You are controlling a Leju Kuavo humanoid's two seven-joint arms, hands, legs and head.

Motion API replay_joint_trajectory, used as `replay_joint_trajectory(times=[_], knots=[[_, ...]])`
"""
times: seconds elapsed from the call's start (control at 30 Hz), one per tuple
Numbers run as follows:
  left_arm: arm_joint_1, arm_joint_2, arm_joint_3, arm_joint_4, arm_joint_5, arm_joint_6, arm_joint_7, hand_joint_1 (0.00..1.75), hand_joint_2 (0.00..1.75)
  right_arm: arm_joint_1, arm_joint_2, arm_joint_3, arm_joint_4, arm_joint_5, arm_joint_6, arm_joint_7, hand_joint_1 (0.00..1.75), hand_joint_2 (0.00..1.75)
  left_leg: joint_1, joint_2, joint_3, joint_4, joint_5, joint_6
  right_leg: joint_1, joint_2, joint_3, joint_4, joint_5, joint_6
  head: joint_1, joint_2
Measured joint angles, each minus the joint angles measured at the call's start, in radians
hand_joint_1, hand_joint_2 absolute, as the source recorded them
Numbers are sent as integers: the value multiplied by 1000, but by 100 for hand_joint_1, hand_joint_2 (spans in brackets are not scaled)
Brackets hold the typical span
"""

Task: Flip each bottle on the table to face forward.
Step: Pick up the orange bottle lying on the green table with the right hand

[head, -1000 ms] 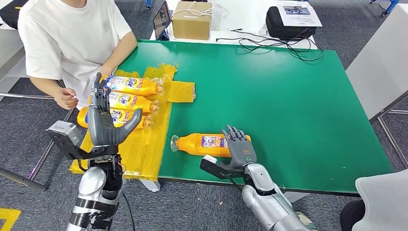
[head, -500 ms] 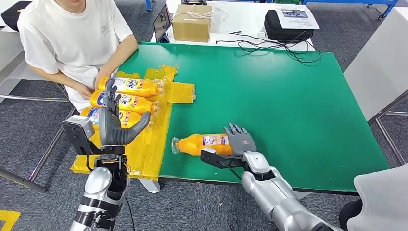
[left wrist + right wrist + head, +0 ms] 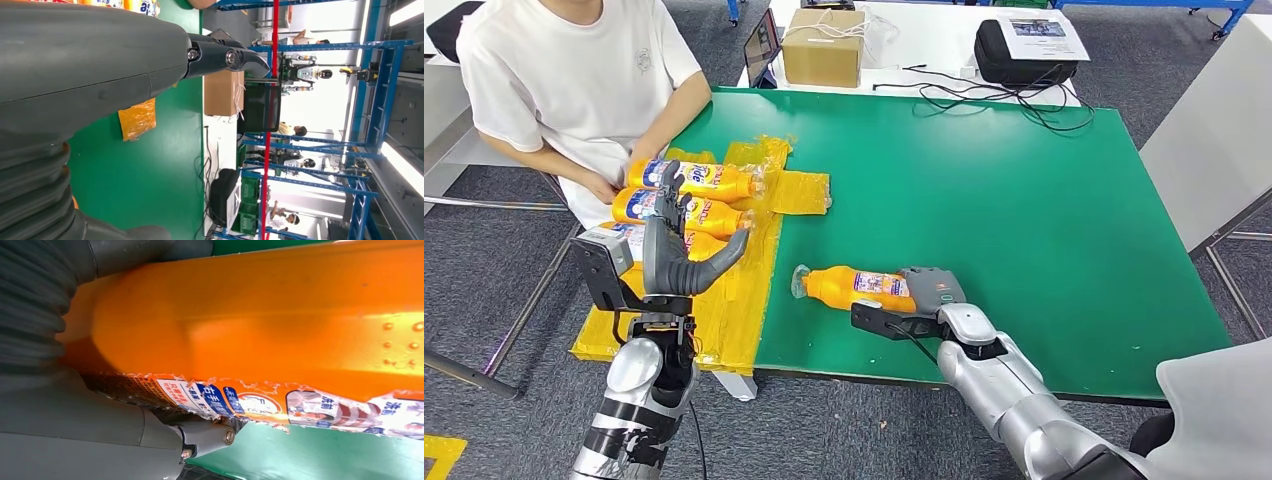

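The right hand [image 3: 929,290] is closed around the base end of one orange bottle [image 3: 856,287], which lies on its side on the green table [image 3: 1024,200] near the near edge, cap pointing left. In the right wrist view the bottle's [image 3: 260,335] plain orange body sits tight against the palm, with a torn label edge along one side and dark fingers [image 3: 205,435] curled under it; the grip looks firm, though whether the bottle is clear of the table cannot be told. The left hand [image 3: 674,245] is raised at the near left, fingers spread and upright, holding nothing; the left wrist view confirms this, its fingertips [image 3: 235,57] standing against open background. Three further bottles [image 3: 686,195] lie side by side on yellow plastic sheeting [image 3: 734,300] at the left of the table, labels showing, caps to the right; a seated person [image 3: 574,80] has a hand at their far-left end. Judgement: the task is at an early to middle stage, with one bottle in hand mid-turn and its label not yet presented squarely; whether the three on the sheeting count as done or pending cannot be settled from these pictures. The head view gives the layout and bottle count; the right wrist view alone shows the contact of palm and label. A cardboard box [image 3: 822,45] and a black case [image 3: 1024,50] stand on the far white table.
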Motion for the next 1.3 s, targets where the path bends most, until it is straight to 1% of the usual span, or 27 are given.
replay_joint_trajectory(times=[0.2,0.27,0.33,0.43,0.47,0.53,0.6,0.63,0.7,0.77,0.87,0.93,1.03,1.13,1.3], knots=[[-4,1,-2,3,6,-10,4,0,175,-8,-2,9,6,-27,9,-4,175,175,0,0,0,0,0,0,0,0,0,0,0,0,0,0],[-12,2,-5,9,11,-16,7,0,175,-13,-3,10,9,-65,19,-32,175,175,0,0,0,0,0,0,0,0,0,0,0,0,0,0],[-22,3,-11,17,16,-22,9,0,175,-17,-5,8,10,-139,28,-103,175,175,0,0,0,0,0,0,0,0,0,0,0,0,0,0],[-34,5,-27,29,28,-14,9,0,175,10,-8,-19,-3,-318,4,-278,175,175,0,1,1,0,-1,0,0,0,1,0,0,0,0,0],[-34,5,-31,32,25,2,5,0,175,38,-4,-32,-23,-380,-19,-334,175,175,0,1,1,0,-1,0,0,1,1,0,0,0,0,0],[-14,1,-39,33,3,51,-9,0,175,133,13,-64,-111,-492,-66,-414,175,175,1,1,1,0,-2,-1,1,1,1,0,-1,0,0,0],[29,-6,-45,32,-1,81,-24,0,175,258,37,-98,-244,-598,-100,-468,175,175,1,0,0,0,-4,-3,2,0,0,0,-3,-1,0,0],[56,-10,-48,31,14,80,-29,0,175,319,49,-111,-312,-640,-117,-483,175,175,2,-1,-1,0,-5,-4,2,-1,0,0,-5,-1,0,0],[114,-18,-55,27,64,44,-32,0,175,423,66,-132,-439,-706,-168,-509,175,175,3,-2,-4,0,-6,-4,3,-2,-2,0,-7,-1,0,0],[176,-22,-74,24,134,-32,-22,0,175,487,78,-149,-550,-751,-220,-532,175,175,2,-1,-5,-1,-8,-4,3,-1,-4,0,-9,-1,1,0],[253,-17,-125,29,202,-172,-10,0,175,521,93,-164,-655,-784,-246,-552,175,175,1,1,-5,-1,-10,-4,1,1,-5,0,-9,-1,1,0],[289,-6,-165,36,205,-229,-25,0,175,525,99,-169,-685,-789,-235,-559,175,175,0,0,-5,0,-10,-3,0,1,-5,0,-9,0,1,0],[332,7,-198,39,213,-262,-68,0,175,527,106,-171,-697,-787,-224,-574,175,175,0,0,-5,0,-10,-3,0,1,-5,0,-9,0,1,0],[362,17,-208,24,216,-284,-108,0,175,527,109,-176,-698,-780,-225,-586,175,175,0,0,-5,0,-10,-3,0,1,-5,0,-9,0,1,0],[373,26,-210,1,223,-312,-136,0,175,525,110,-189,-697,-774,-226,-591,175,175,1,0,-5,0,-10,-3,0,1,-5,0,-9,0,1,0]])
